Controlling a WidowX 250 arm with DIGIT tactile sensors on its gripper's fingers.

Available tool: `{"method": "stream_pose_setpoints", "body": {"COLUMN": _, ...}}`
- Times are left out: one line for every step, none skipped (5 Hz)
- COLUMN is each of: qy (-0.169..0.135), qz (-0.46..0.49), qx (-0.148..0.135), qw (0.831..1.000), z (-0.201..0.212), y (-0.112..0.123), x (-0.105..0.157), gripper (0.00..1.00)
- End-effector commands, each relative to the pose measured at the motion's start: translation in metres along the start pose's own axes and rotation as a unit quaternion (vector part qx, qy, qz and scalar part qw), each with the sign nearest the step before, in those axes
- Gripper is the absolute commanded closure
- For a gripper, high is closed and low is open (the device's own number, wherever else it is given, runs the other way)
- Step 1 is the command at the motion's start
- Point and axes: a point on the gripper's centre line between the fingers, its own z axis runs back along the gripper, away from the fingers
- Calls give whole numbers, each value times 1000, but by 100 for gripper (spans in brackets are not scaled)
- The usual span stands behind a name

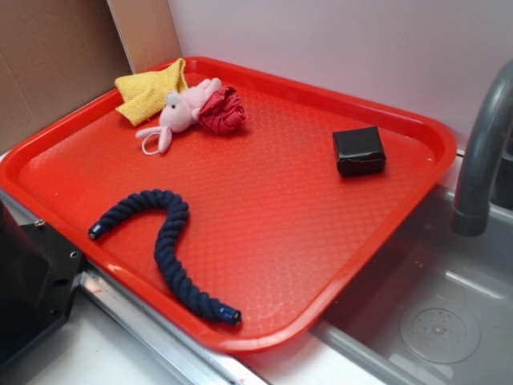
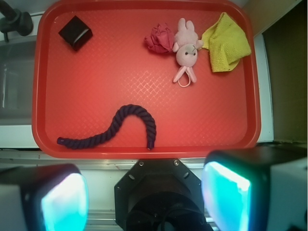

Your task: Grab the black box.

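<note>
**Black box lies far ahead and to the left of the open hand**

The black box (image 2: 75, 32) is seen in the wrist view at the far left corner of the red tray (image 2: 144, 149), well apart from the hand (image 2: 144, 197), which is held back beyond the tray's near rim. From the hand, the box is found ahead and off to the left, close to the tray's far and left walls but apparently not touching either. The box is squat and only slightly oblong, and it is turned so that its edges run diagonally to the line between the two pads; a glossy strip is visible along one side. A reach forward and leftward, with some turning of the wrist to square the pads to a pair of flat sides, is judged to be what the grasp calls for.

Nothing tall stands between the hand and the box. A dark blue rope (image 2: 115, 127) is laid in a curve on the near part of the tray, partly beneath the straight path. A crumpled red cloth (image 2: 160, 38), a pink plush toy (image 2: 185, 50) and a yellow cloth (image 2: 225, 42) are grouped at the far right, well apart from the box.

The hand is spread wide, its two lit pads (image 2: 65, 202) set far apart, and nothing is held or touched by them. In the exterior view the hand is not seen.
</note>
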Motion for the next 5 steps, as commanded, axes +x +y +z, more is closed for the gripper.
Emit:
{"method": "stream_pose_setpoints", "body": {"qy": 0, "qz": 0, "qx": 0, "qw": 1000, "z": 0, "y": 0, "x": 0, "gripper": 0}}
{"method": "stream_pose_setpoints", "body": {"qy": -6, "qz": 126, "qx": -6, "qw": 992, "z": 0, "y": -2, "x": 6, "gripper": 0}}
{"method": "stream_pose_setpoints", "body": {"qy": -7, "qz": 243, "qx": 49, "qw": 969, "z": -9, "y": -10, "x": 18, "gripper": 0}}
{"method": "stream_pose_setpoints", "body": {"qy": -5, "qz": 358, "qx": 97, "qw": 929, "z": -22, "y": -28, "x": 39, "gripper": 0}}
{"method": "stream_pose_setpoints", "body": {"qy": -32, "qz": 425, "qx": 96, "qw": 899, "z": -36, "y": -45, "x": 60, "gripper": 0}}
